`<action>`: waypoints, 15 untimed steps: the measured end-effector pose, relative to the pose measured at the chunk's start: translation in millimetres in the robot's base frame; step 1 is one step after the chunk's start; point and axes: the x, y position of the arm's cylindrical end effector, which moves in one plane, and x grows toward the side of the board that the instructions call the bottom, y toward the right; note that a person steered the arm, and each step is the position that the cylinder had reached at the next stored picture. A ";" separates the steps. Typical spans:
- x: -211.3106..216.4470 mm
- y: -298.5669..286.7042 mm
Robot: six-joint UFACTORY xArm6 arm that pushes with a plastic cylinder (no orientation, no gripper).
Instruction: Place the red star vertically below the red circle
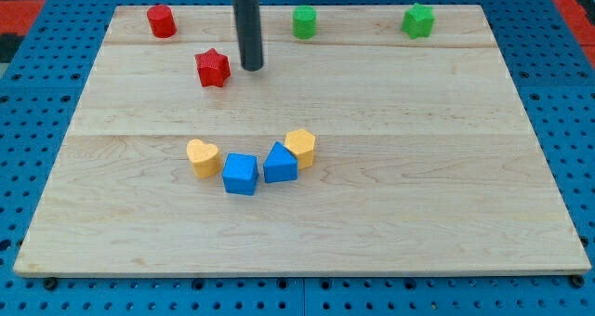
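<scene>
The red star (213, 68) lies on the wooden board near the view's upper left. The red circle (161, 21) stands at the top left, up and to the left of the star. My tip (252, 68) rests on the board just to the right of the red star, with a small gap between them. The rod rises straight up out of the view's top.
A green circle (304, 22) and a green star (418, 20) stand along the top edge. A yellow heart (203, 157), a blue cube (240, 174), a blue triangular block (279, 164) and a yellow hexagon (300, 148) form a cluster at the centre. The board (418, 186) lies on blue pegboard.
</scene>
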 end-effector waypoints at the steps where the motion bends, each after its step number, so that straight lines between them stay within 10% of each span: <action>1: -30.3 -7.4; 7: 86.2 -93.2; 15: 58.2 -102.4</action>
